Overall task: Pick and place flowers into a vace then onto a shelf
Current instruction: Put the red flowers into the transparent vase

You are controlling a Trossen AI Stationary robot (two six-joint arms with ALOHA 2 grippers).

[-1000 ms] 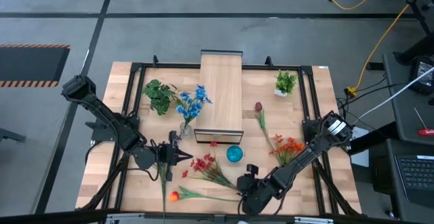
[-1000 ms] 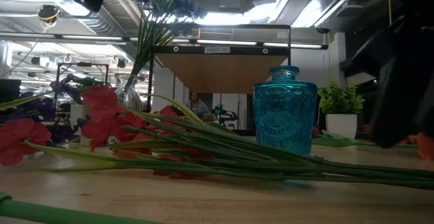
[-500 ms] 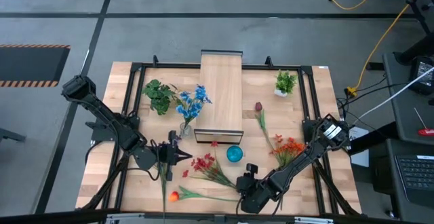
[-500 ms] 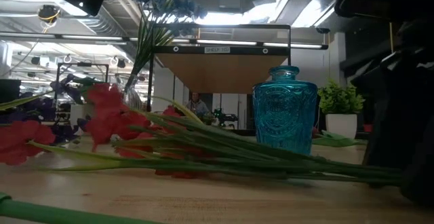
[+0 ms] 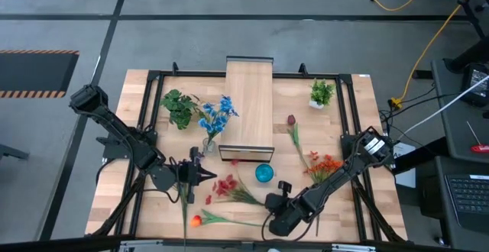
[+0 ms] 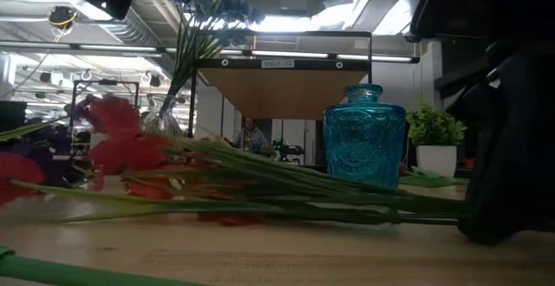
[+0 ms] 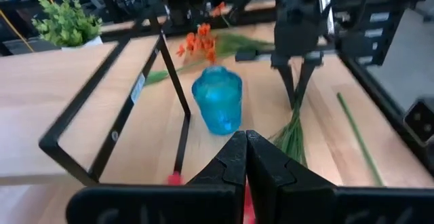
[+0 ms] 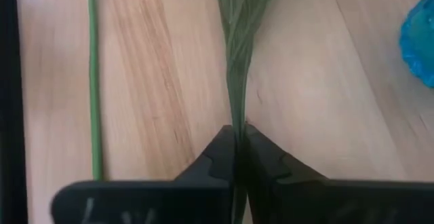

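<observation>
The red flowers [image 5: 224, 185] lie on the table left of the blue vase [image 5: 264, 173], blooms toward the left and green stems running to my right gripper [image 5: 270, 202], which is shut on their stem end. My left gripper [image 5: 208, 177] hovers shut beside the red blooms and holds nothing. Blue flowers [image 5: 218, 113] stand in a clear vase [image 5: 209, 145] by the shelf [image 5: 250, 99]. An orange-bloomed stem [image 5: 229, 221] lies near the front edge. Orange flowers [image 5: 325, 164] and a dark tulip [image 5: 291, 120] lie on the right. My right gripper pinches the bundled green stems at their cut end [image 8: 237, 119] between its two fingers [image 8: 218, 149]. The stems run straight on from the fingertips, in line with them. The blooms [image 6: 121, 152] lie low over the table; the stems stretch nearly level [image 6: 347, 204].
Two small leafy plants stand at the far left [image 5: 179, 107] and far right [image 5: 322, 92]. The black frame rails [image 5: 145, 130] run along both sides of the table. The shelf's black leg [image 7: 178, 108] stands close before my left gripper.
My right gripper has come down a little, onto the red flowers' stem end, and has shut on it. The stems have drawn together into a bundle, and the red blooms have slid toward the left edge.
</observation>
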